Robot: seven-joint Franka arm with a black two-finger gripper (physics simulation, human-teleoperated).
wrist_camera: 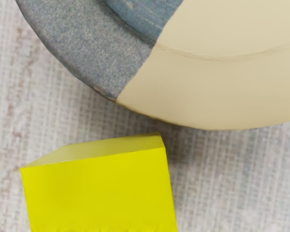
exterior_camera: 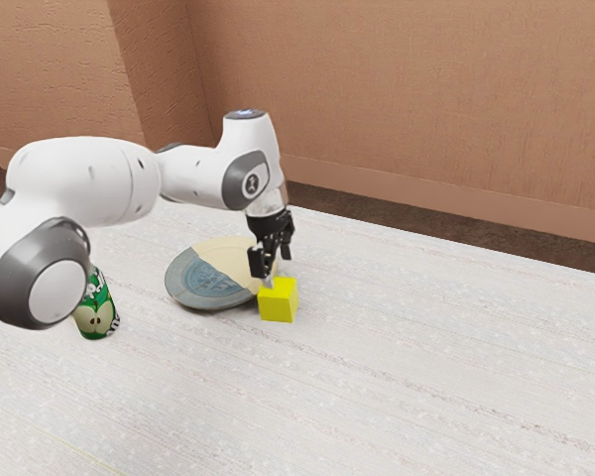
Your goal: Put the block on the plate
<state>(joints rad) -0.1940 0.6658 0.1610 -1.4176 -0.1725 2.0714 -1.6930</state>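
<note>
My gripper point(exterior_camera: 276, 268) hangs just above the yellow block point(exterior_camera: 279, 300) in the exterior view, its two black fingers apart with a gap between them. The block rests on the table beside the plate point(exterior_camera: 203, 283), near its rim on the exterior view's right. That plate is part grey-blue, part cream. From the wrist camera, the yellow block point(wrist_camera: 99, 191) lies just under my hand, close to the curved rim of the plate point(wrist_camera: 208, 96) but not on it.
A green can point(exterior_camera: 96, 312) with an apple picture stands on the table point(exterior_camera: 407, 377), partly behind the arm, toward the exterior view's left. A brown wall point(exterior_camera: 407, 99) rises beyond the table's far edge.
</note>
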